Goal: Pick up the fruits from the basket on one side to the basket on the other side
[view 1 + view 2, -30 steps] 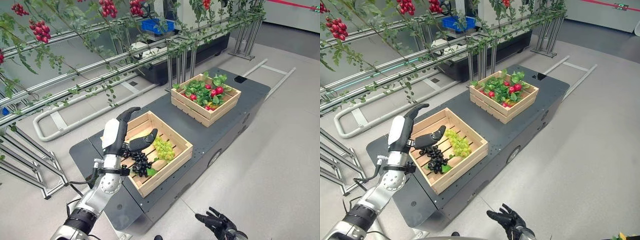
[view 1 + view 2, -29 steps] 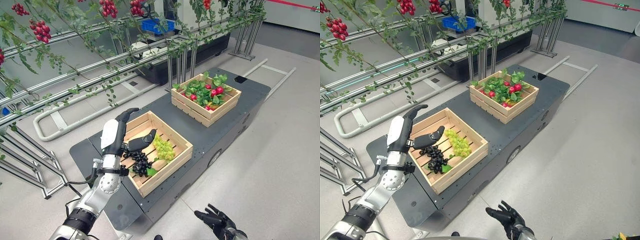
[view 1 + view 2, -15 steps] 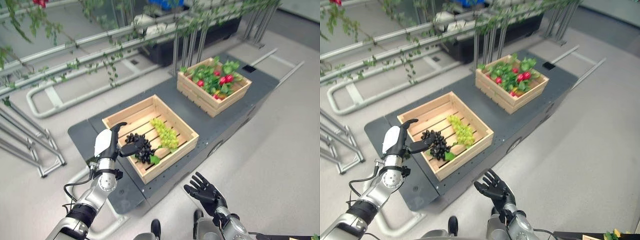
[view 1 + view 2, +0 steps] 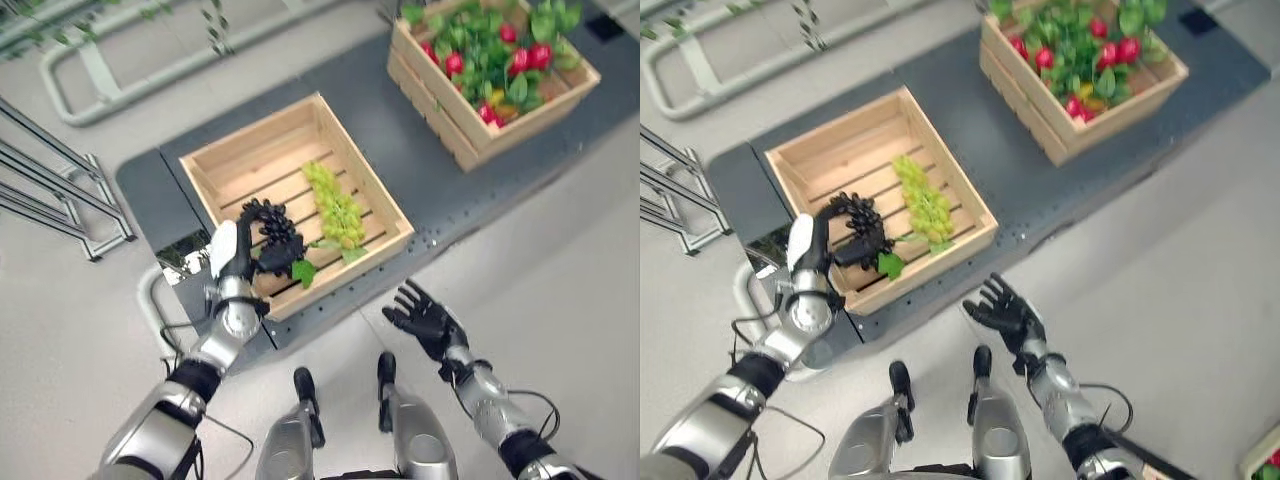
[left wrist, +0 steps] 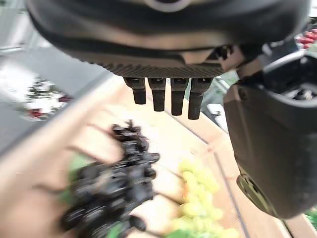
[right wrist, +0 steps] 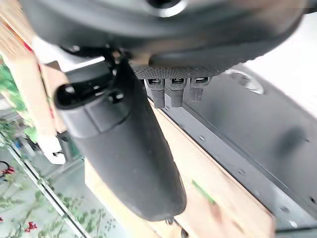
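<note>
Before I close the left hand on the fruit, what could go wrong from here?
1. The left hand is open at the near crate's wall, with the black grapes just past its fingers. Closing here may pinch only a few berries, so the bunch could slip or tear.
2. The green grapes lie right beside the black bunch, so a lift might drag them along.

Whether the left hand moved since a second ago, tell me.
Yes. The left hand has shifted along the crate's left wall toward its near corner, beside the black grapes.
</note>
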Controlling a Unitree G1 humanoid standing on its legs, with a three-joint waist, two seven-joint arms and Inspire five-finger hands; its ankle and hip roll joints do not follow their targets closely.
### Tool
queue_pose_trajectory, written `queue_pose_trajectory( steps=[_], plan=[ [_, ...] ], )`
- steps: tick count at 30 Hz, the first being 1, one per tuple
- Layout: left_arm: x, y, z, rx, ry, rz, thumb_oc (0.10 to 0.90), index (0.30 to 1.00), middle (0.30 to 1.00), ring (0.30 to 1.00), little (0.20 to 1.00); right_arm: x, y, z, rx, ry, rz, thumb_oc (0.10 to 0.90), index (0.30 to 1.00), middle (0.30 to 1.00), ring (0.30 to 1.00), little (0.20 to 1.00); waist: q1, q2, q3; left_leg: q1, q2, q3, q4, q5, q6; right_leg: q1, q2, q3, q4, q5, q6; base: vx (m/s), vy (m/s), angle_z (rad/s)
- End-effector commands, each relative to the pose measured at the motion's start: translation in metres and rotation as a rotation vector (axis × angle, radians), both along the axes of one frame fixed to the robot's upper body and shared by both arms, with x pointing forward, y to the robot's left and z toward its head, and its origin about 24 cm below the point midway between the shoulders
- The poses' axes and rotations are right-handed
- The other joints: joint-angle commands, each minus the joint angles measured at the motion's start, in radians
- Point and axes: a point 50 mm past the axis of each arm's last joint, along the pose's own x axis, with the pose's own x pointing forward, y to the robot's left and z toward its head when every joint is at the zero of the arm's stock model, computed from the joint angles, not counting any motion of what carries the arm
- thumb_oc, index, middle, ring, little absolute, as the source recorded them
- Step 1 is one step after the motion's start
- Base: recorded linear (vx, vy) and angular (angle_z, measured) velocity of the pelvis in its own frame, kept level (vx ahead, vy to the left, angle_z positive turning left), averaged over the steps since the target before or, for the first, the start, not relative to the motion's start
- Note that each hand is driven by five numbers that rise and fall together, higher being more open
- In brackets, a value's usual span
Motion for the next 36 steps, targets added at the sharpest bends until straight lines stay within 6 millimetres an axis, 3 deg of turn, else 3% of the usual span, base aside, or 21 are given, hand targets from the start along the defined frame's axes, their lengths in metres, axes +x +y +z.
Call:
queue_pose_trajectory(
  steps=[1,8,14,18,21,25,36],
  plan=[
    [0.014,0.008,0.091,0.018,-0.350,0.010,0.800,0.900,0.900,0.900,0.900,-0.004,0.018,0.010,0.056,-0.064,0.020,0.800,0.900,0.900,0.900,0.900,0.002,-0.004,-0.007,-0.074,-0.013,-0.023,0.165,-0.098,0.002,-0.080,-0.041,0.019,0.189,-0.100,-0.020,-0.07,0.029,0.06],
    [0.014,-0.001,0.146,0.158,-0.564,0.018,0.800,0.900,0.900,0.900,0.900,0.003,0.014,0.012,0.046,-0.053,0.007,0.800,0.900,0.900,0.900,0.900,0.008,0.003,0.022,-0.197,-0.019,-0.033,0.240,-0.113,-0.001,-0.194,-0.044,0.019,0.269,-0.127,-0.034,-0.04,0.004,0.07],
    [0.011,-0.001,0.181,0.512,-0.649,0.058,0.800,0.900,0.900,0.900,0.900,0.004,0.005,0.015,0.040,-0.064,0.002,0.800,0.900,0.900,0.900,0.900,0.007,0.006,0.022,-0.295,-0.012,-0.028,0.318,-0.134,-0.003,-0.281,-0.047,0.017,0.343,-0.151,-0.045,-0.03,-0.003,0.11],
    [0.009,0.015,0.199,0.706,-0.648,0.143,0.800,0.900,0.900,0.900,0.900,0.000,-0.005,0.014,0.028,-0.067,-0.004,0.800,0.900,0.900,0.900,0.900,0.001,0.008,0.022,-0.352,-0.002,-0.024,0.379,-0.151,-0.001,-0.333,-0.055,0.020,0.402,-0.168,-0.049,-0.01,0.006,0.06],
    [0.010,0.027,0.208,0.798,-0.627,0.208,0.800,0.900,0.900,0.900,0.900,-0.001,-0.011,0.015,0.013,-0.070,-0.004,0.800,0.900,0.900,0.900,0.900,-0.006,0.012,0.022,-0.382,0.002,-0.021,0.408,-0.160,0.001,-0.361,-0.057,0.024,0.419,-0.171,-0.050,-0.01,0.024,0.03],
    [0.013,0.033,0.218,1.095,-0.557,0.271,0.800,0.900,0.900,0.900,0.900,0.004,-0.018,0.018,-0.015,-0.067,-0.004,0.800,0.900,0.900,0.900,0.900,-0.017,0.021,0.022,-0.405,0.007,-0.012,0.422,-0.163,0.000,-0.386,-0.055,0.037,0.430,-0.172,-0.050,-0.01,0.046,0.02],
    [0.018,0.009,0.235,1.716,-0.447,0.225,0.800,0.900,0.900,0.900,0.900,0.009,-0.031,0.018,-0.047,-0.062,-0.016,0.800,0.900,0.900,0.900,0.900,-0.026,0.022,0.022,-0.457,0.010,-0.002,0.439,-0.168,0.008,-0.432,-0.048,0.046,0.419,-0.151,-0.037,-0.01,0.013,-0.01]
  ],
)
